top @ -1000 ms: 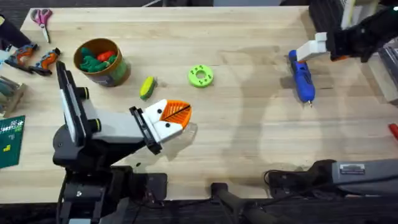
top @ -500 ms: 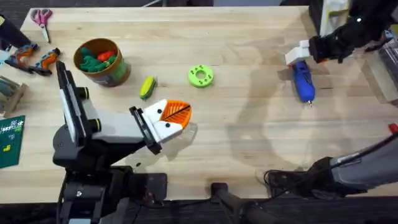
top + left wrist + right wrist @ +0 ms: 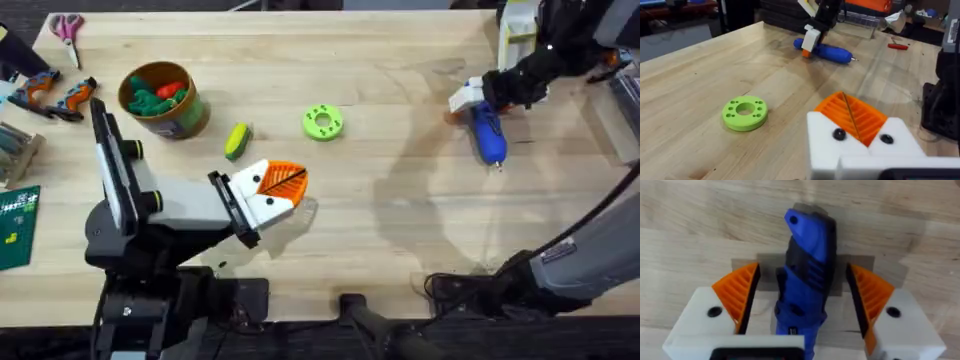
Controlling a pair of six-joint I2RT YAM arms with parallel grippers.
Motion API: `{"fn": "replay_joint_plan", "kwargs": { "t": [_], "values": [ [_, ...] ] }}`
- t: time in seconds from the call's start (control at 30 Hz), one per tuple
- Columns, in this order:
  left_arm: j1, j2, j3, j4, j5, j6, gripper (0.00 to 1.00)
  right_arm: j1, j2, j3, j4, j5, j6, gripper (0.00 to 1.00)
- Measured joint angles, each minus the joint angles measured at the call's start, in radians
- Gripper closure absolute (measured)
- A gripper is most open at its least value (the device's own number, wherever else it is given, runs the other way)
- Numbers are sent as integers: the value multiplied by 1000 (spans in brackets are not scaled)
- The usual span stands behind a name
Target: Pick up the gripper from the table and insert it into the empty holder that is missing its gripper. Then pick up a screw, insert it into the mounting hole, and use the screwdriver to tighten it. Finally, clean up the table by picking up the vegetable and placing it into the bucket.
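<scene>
The table [image 3: 400, 150] is pale wood, matt, with visible grain. The screwdriver [image 3: 805, 275] is smooth blue plastic with a slight sheen and a ribbed dark grip. The right gripper [image 3: 802, 297] has matt white plastic fingers [image 3: 700, 315] with ribbed orange pads.

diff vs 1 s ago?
The right tool moved left and down over the screwdriver; its open fingers now straddle the handle without closing. The screwdriver hasn't shifted. The left tool, yellow-green vegetable, bucket and green disc are unchanged.
</scene>
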Motion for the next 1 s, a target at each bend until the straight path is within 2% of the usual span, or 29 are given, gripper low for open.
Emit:
{"fn": "replay_joint_plan", "kwargs": {
  "t": [0.23,0.27,0.4,0.47,0.5,0.53,1.0],
  "values": [
    [0,0,0,0,0,0,990,0,4,0,4,4,0,18],
    [0,0,0,0,0,0,990,0,4,0,7,9,-6,103],
    [0,0,0,0,0,0,990,-4,6,0,20,15,-7,554],
    [0,0,0,0,0,0,990,-5,8,0,25,18,-11,843],
    [0,0,0,0,0,0,990,-5,10,0,29,21,-11,943],
    [0,0,0,0,0,0,990,-5,10,1,33,21,-9,974],
    [0,0,0,0,0,0,990,-4,4,11,-76,38,19,975]
  ]
}}
